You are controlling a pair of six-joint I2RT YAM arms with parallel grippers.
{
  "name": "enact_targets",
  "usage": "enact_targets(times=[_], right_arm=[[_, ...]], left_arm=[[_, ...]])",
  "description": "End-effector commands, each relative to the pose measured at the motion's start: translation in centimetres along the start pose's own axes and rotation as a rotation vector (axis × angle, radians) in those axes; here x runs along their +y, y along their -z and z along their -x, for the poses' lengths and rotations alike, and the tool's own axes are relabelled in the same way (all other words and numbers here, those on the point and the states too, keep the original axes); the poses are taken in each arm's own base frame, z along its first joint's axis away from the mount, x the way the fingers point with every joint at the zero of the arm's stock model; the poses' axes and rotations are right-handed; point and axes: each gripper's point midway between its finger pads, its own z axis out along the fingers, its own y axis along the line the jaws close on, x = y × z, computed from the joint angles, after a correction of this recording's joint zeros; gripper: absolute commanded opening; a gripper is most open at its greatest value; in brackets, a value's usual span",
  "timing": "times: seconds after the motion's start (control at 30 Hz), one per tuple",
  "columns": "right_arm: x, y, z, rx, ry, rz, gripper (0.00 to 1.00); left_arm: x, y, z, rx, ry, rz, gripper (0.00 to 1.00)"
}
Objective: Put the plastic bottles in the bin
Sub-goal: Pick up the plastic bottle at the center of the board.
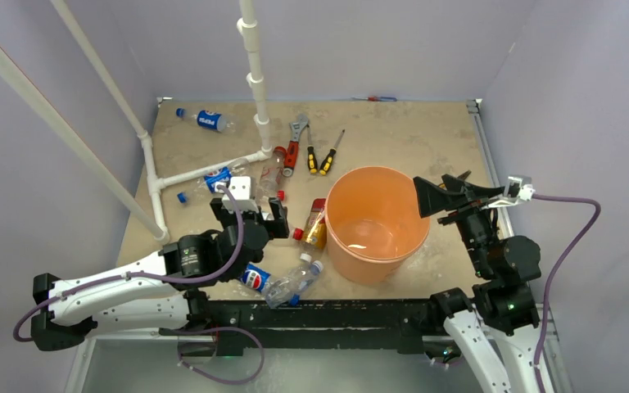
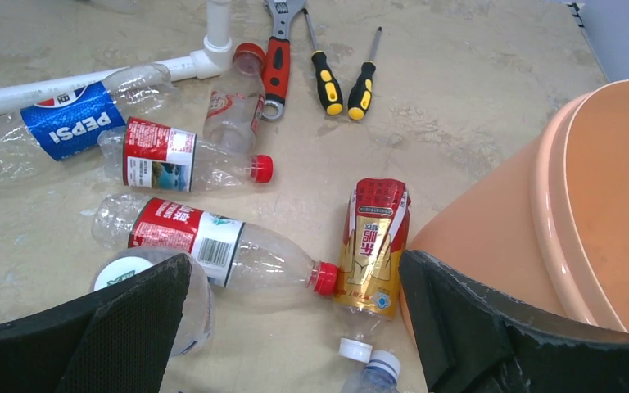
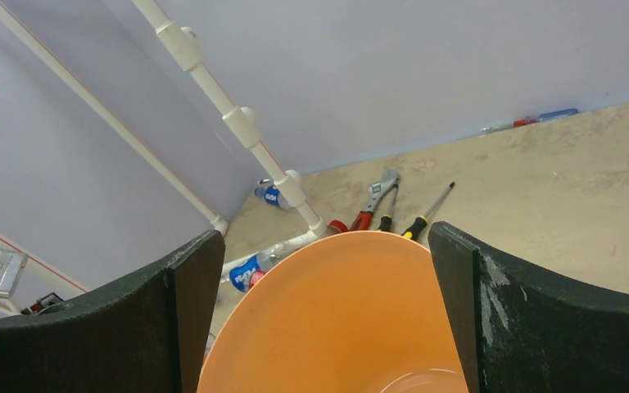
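Left gripper [image 1: 254,217]: fingers [image 2: 123,336] wide, empty, hovering over plastic bottles [image 1: 255,278] lying on tabletop [image 1: 409,139] left of bin [image 1: 373,266]. Red-labelled bottle [image 2: 205,241] and amber bottle [image 2: 370,246] nearest, amber one just beside bin wall. No bottle seen inside bin. Looks like pre-grasp for first pick. Next: descend, straddle one bottle body, close. Right gripper [image 1: 450,196]: fingers wide, empty, at bin's right rim.

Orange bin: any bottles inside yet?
Empty. In the top view the orange bin shows a bare floor, nothing lying in it.
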Motion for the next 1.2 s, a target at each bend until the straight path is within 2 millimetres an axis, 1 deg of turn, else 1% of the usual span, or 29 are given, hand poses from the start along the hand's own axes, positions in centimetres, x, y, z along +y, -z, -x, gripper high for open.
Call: enact_targets(times=[0.0, 0.2, 0.3, 0.43, 0.57, 0.73, 0.87, 1.0, 1.17], right_arm=[[0.2, 0.3, 0.9, -0.028, 0.027, 0.005, 0.99], [0.5, 0.5, 1.0, -0.026, 0.043, 0.015, 0.99], [0.7, 0.6, 1.3, -0.027, 0.047, 0.021, 0.99], [0.8, 0.6, 1.6, -0.02, 0.052, 0.011, 0.99], [0.9, 0.8, 1.7, -0.016, 0.05, 0.012, 0.99], [0.9, 1.1, 1.5, -0.017, 0.041, 0.018, 0.99], [0.8, 1.1, 1.2, -0.006, 0.034, 0.016, 0.99], [0.9, 1.2, 1.2, -0.004, 0.029, 0.018, 0.99], [1.3, 1.2, 1.5, 0.009, 0.031, 0.022, 0.99]], left_arm=[[0.2, 0.3, 0.6, -0.019, 0.052, -0.003, 0.99], [0.7, 0.5, 0.7, -0.019, 0.048, 0.003, 0.99], [1.2, 0.5, 0.7, -0.017, 0.039, 0.033, 0.99], [2.7, 0.7, 1.3, -0.032, 0.02, 0.117, 0.98], [4.6, 1.2, 2.3, -0.056, 0.012, 0.206, 0.98], [5.9, 1.8, 2.8, -0.064, 0.007, 0.241, 0.96], [6.7, 2.1, 2.6, -0.054, -0.017, 0.265, 0.94], [6.9, 2.1, 2.1, -0.028, -0.062, 0.294, 0.94], [7.3, 1.6, 0.1, 0.016, -0.123, 0.355, 0.96]])
